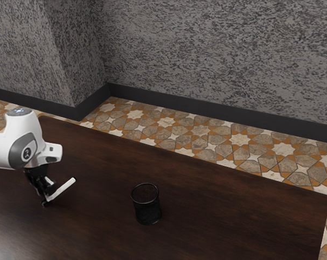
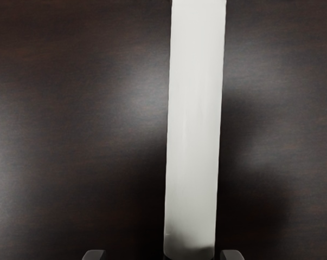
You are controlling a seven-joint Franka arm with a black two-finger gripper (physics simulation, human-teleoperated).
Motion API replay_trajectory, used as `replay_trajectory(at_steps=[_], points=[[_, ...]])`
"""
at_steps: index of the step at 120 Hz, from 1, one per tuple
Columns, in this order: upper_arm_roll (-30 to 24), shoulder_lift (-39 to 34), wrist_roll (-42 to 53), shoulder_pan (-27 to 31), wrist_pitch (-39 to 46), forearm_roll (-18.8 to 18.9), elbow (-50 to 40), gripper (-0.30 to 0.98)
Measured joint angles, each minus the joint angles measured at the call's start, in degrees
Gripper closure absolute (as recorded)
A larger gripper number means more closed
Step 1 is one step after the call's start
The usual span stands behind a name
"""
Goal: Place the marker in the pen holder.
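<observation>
At the exterior view's left, my gripper [image 1: 48, 196] is low over the dark table, with its fingers apart. The white marker [image 1: 62, 189] slants from beside the fingertips up toward the exterior view's right. In the wrist view the marker [image 2: 194, 124] runs as a broad white strip, its near end between the two fingertips of my gripper [image 2: 163, 255]. A wide gap separates one finger from it and a narrow one the other. The black mesh pen holder [image 1: 147, 205] stands upright, apart from the gripper, near the exterior view's middle.
The dark wooden table [image 1: 223, 216] extends under the arm and the pen holder. Its far edge runs along a patterned tile floor, with a grey textured wall [image 1: 223, 54] behind.
</observation>
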Motion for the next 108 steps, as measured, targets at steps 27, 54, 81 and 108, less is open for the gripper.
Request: replay_trajectory(at_steps=[27,54,81,108], points=[[0.00,1.05,0.53,-0.05,0.15,-0.07,0.76,0.50],[0.00,1.63,0.90,0.00,0.20,-0.12,0.76,0.56],[0.00,2.08,1.16,-0.26,0.22,-0.10,0.83,0.62],[0.02,2.40,1.20,-0.22,0.27,0.00,0.82,0.68]])
